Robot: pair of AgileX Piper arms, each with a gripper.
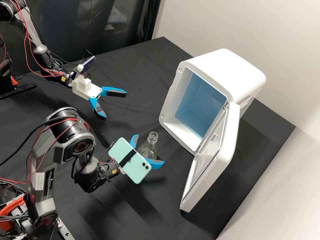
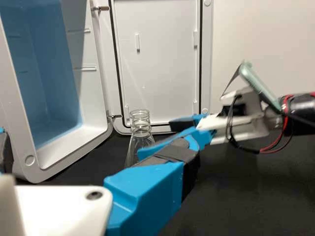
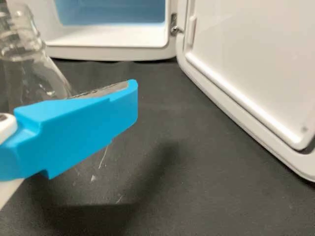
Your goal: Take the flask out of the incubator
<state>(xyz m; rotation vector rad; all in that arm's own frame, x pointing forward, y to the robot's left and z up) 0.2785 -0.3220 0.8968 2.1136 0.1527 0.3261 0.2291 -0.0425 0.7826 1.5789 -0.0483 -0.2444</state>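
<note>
clear flask [image 1: 150,146] stands outside the open incubator [image 1: 213,66], between the right gripper's [image 1: 148,150] spread fingers; withdrawing sideways could topple it. left gripper [image 1: 113,106] gapes open nearby.

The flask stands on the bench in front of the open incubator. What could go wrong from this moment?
1. The flask is glass and upright, with the right gripper at its lower part; a sideways nudge might tip it.
2. The open door of the incubator stands close beside them; a wide swing could strike it.
3. The left gripper, open, hangs nearby over the bench; the arms might collide.
</note>
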